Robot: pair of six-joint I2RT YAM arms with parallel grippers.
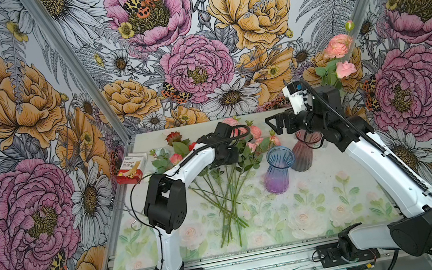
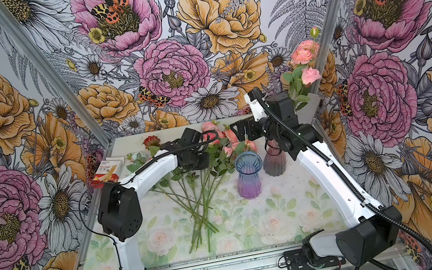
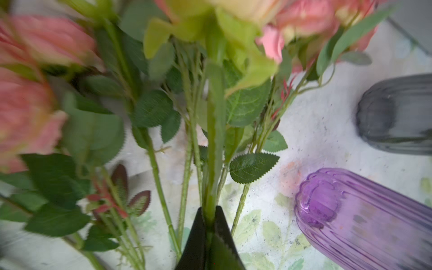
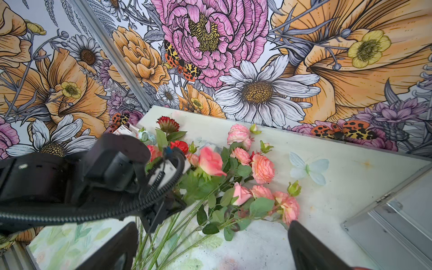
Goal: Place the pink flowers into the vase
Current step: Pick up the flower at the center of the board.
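The pink flowers (image 1: 255, 142) (image 2: 227, 139) lie in a fan at the middle back of the table, blooms to the rear and stems forward. My left gripper (image 3: 209, 216) (image 1: 224, 164) is shut on one green stem (image 3: 215, 140) of this pile; its pink rose (image 4: 210, 161) sits raised and blurred above the others. A blue-to-purple ribbed vase (image 1: 281, 169) (image 3: 355, 215) stands empty just right of the pile. My right gripper (image 4: 211, 233) (image 1: 277, 126) hangs open above the table behind that vase, holding nothing. Two more pink blooms (image 1: 341, 59) stand upright at the back right.
A dark reddish-grey ribbed vase (image 1: 306, 152) (image 3: 397, 117) stands right behind the purple one, under my right arm. Red flowers (image 1: 173, 137) (image 4: 168, 124), a pale rose (image 1: 162, 152) and a red-and-white box (image 1: 132, 168) lie at the back left. Patterned walls close in three sides.
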